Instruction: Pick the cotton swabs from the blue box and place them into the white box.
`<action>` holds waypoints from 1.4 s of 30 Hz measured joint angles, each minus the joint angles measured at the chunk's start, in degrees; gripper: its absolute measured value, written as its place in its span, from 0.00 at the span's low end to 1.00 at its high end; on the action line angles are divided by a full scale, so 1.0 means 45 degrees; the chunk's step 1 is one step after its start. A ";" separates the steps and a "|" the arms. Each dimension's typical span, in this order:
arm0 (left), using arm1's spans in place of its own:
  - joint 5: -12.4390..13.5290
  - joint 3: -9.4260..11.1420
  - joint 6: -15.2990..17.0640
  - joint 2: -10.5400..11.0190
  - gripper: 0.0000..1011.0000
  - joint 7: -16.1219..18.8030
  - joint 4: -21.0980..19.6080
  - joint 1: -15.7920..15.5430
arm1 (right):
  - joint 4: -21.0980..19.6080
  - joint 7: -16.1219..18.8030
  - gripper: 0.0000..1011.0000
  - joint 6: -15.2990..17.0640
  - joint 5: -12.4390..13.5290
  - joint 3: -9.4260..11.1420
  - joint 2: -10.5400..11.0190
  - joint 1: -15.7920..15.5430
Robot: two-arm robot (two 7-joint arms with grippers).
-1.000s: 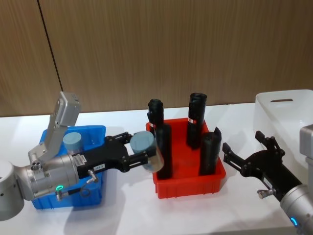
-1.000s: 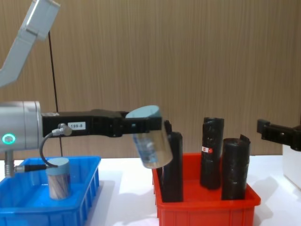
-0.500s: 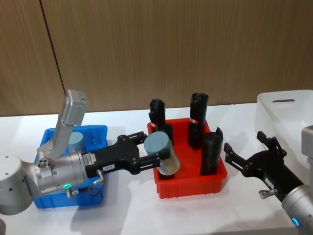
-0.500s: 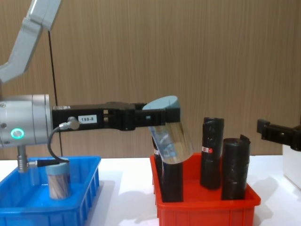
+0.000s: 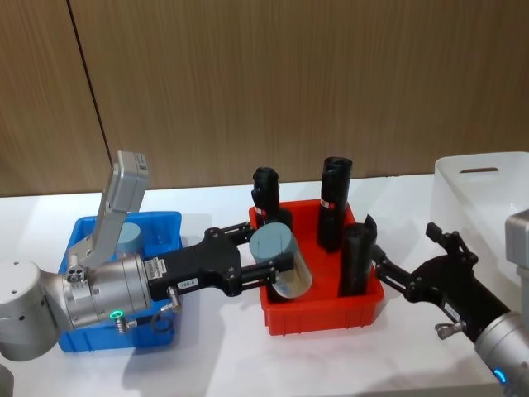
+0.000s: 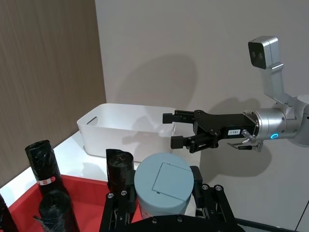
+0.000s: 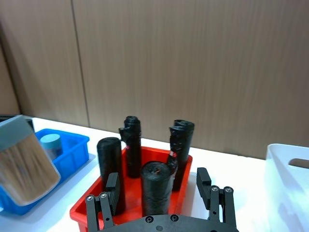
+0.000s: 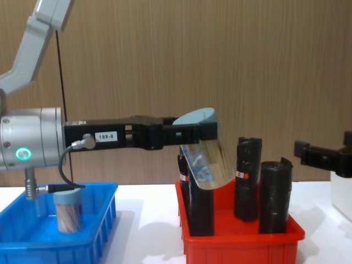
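My left gripper [image 5: 273, 258] is shut on a clear tub of cotton swabs [image 5: 279, 263] with a grey-blue lid, held tilted in the air over the left part of the red bin. The chest view shows this tub [image 8: 206, 159] above the black rolls. A second tub [image 5: 128, 239] stands upright in the blue box [image 5: 161, 222] at the left. The white box [image 5: 483, 188] sits at the far right. My right gripper [image 5: 411, 254] hangs open between the red bin and the white box, fingers pointing towards the held tub, nothing in it.
A red bin [image 5: 331, 313] in the middle holds several tall black rolls [image 5: 335, 203], which stand below and beside the held tub. A wooden wall runs behind the white table [image 5: 223, 356].
My left gripper has carried the tub to the right, from the left edge of the red bin to a little further over it. My right gripper has edged slightly left.
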 joint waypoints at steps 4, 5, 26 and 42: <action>-0.0015 0.0009 -0.0015 -0.0006 0.66 -0.0049 0.0006 -0.0010 | -0.0041 0.0466 0.99 0.0202 0.0082 0.0037 0.0098 0.0060; -0.0016 0.0012 -0.0018 -0.0007 0.66 -0.0056 0.0007 -0.0011 | -0.0052 0.0600 0.99 0.0263 0.0094 0.0044 0.0121 0.0076; -0.0047 0.0036 -0.0053 -0.0025 0.66 -0.0150 0.0022 -0.0036 | -0.0214 0.4457 0.99 0.1634 0.0383 0.0210 0.0907 0.0905; -0.0047 0.0035 -0.0058 -0.0026 0.66 -0.0170 0.0020 -0.0036 | 0.0275 0.6834 0.99 0.2329 -0.0341 -0.0084 0.0936 0.2048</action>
